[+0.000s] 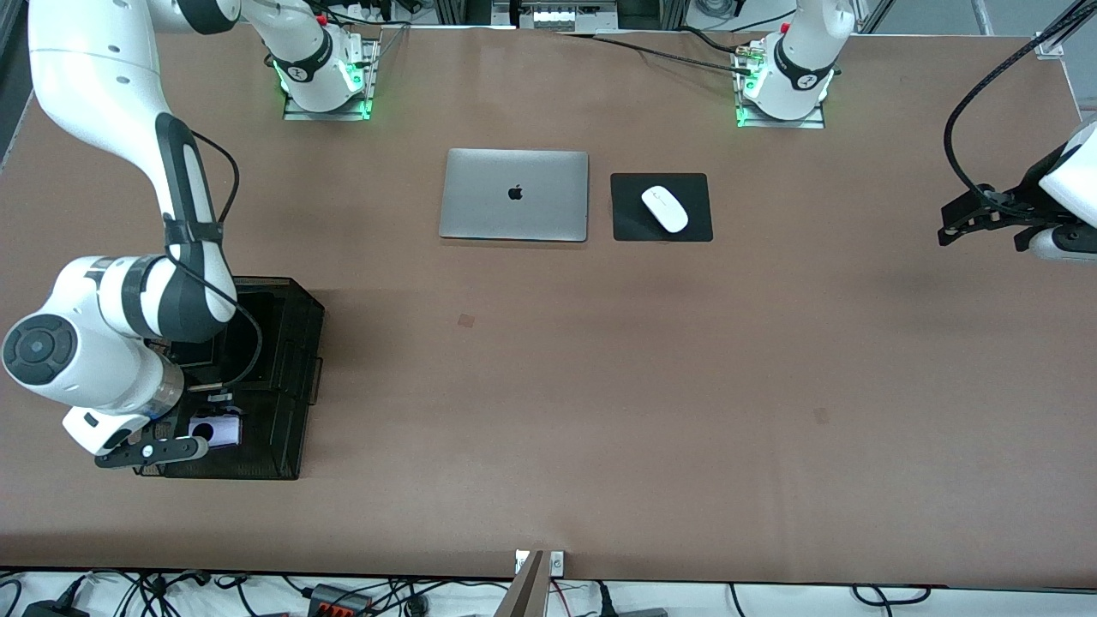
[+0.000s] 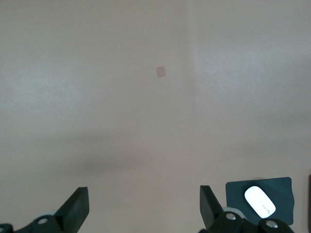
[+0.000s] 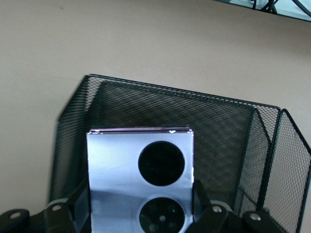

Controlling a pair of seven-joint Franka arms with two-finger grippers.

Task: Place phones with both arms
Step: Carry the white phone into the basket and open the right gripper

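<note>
My right gripper (image 1: 184, 447) (image 3: 141, 206) is shut on the lilac-white flip phone (image 1: 218, 431) (image 3: 121, 160), with a finger pressed to each side of it. It holds the phone upright, two black circles showing, in the compartment of the black mesh organizer (image 1: 287, 377) (image 3: 218, 131) nearest the front camera. A dark squarish shape (image 1: 194, 352) sits in another compartment; I cannot tell if it is the black flip phone. The long black slab is not clearly visible. My left gripper (image 1: 947, 230) (image 2: 144, 208) is open and empty, waiting over the left arm's end of the table.
The silver laptop (image 1: 514, 194) lies closed at the table's middle, toward the robots' bases. Beside it the white mouse (image 1: 665, 208) (image 2: 260, 202) rests on a black pad (image 1: 630, 224). The right arm's elbow hangs over the organizer.
</note>
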